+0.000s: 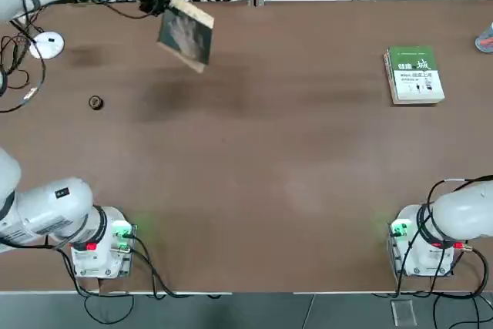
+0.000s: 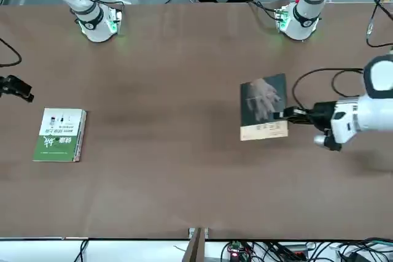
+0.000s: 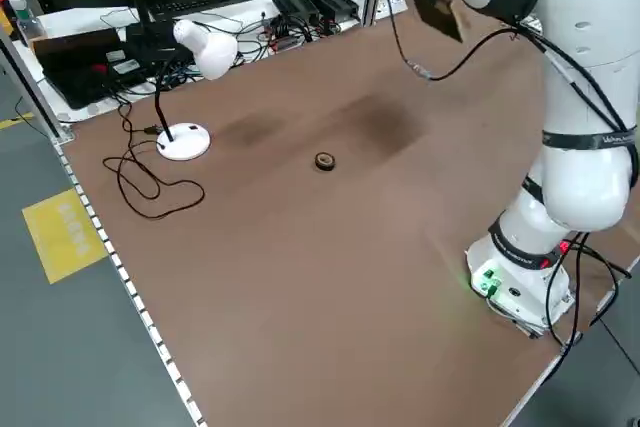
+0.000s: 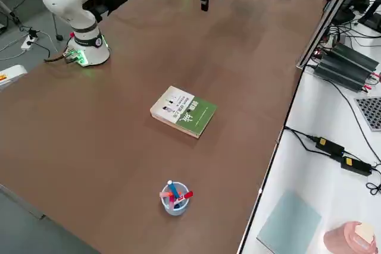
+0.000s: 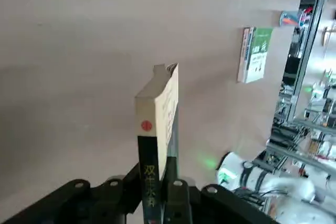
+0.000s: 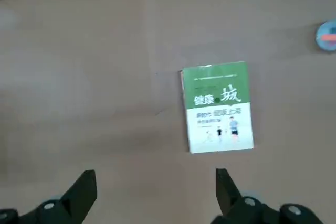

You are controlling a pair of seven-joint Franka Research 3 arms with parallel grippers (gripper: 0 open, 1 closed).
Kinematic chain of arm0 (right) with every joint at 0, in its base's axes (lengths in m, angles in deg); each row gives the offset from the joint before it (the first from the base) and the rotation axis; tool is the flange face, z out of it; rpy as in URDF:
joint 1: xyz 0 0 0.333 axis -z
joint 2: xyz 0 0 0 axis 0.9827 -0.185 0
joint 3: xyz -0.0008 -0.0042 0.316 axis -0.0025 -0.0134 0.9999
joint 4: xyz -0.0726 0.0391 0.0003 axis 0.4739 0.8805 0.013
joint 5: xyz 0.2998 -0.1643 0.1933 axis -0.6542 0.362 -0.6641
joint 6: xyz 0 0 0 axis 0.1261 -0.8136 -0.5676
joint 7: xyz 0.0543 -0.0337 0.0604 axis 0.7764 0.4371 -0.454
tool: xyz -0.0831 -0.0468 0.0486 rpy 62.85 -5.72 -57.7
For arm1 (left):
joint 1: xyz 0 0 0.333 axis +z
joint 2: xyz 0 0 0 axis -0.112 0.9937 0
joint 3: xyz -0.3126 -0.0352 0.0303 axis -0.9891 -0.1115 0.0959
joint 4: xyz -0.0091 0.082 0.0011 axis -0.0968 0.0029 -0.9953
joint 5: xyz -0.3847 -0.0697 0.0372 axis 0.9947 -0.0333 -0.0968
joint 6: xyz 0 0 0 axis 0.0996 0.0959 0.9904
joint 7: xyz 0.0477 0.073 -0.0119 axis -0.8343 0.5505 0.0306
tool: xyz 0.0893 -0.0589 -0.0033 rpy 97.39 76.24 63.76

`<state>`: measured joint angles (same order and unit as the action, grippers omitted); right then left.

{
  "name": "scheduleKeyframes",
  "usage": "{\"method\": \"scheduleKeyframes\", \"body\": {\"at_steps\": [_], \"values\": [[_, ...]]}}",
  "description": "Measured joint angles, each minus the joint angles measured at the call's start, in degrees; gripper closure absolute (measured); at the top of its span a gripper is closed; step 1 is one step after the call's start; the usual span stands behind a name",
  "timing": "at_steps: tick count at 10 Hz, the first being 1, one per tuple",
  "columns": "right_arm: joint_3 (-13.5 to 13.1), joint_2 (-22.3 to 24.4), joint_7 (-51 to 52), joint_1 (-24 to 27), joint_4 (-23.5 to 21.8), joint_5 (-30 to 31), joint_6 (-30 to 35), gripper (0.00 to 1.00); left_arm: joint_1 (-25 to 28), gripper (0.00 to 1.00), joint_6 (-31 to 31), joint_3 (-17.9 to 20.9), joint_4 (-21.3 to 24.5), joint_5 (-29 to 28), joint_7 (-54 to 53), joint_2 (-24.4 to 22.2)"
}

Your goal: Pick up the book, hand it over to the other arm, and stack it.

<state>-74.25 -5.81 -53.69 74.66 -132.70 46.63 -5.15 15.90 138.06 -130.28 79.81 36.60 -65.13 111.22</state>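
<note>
My left gripper is clamped on one edge of the small thin paperback book with a dark grey-brown cover showing a pale hand; the book is raised off the brown table, over its far left part. My left arm reaches far forward from its base, its forearm near level, so that my fingers point sideways toward the table's middle. The book sticks out from my fingers toward the table's middle, cover face up and tilted. In the left wrist view its dark spine sits between my 2 fingertips, the pale page block beyond them.

My right gripper hangs above the table on the right side, its 2 fingers spread wide and holding nothing. Below and ahead of it the thicker green-and-white book lies flat on the table, well apart from the paperback.
</note>
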Motion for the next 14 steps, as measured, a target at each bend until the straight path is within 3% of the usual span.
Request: {"method": "scheduleKeyframes", "body": {"at_steps": [3, 8, 14], "values": [[0.0, 0.0, 0.0, 0.2, -0.9, -1.0, -0.2, 0.00, -5.2, 0.96, 5.4, -0.3, -1.5, 0.0, 6.1, 0.1], [0.0, 0.6, -1.6, 0.5, -2.9, -6.5, -1.0, 0.00, -10.0, 0.96, 12.2, -0.5, -2.7, 0.0, 6.8, 2.5], [0.3, 1.0, -4.1, 1.8, -3.6, -21.6, 0.5, 0.00, -17.4, 0.96, 22.0, -0.9, -4.7, 6.1, 6.4, 5.5]]}}
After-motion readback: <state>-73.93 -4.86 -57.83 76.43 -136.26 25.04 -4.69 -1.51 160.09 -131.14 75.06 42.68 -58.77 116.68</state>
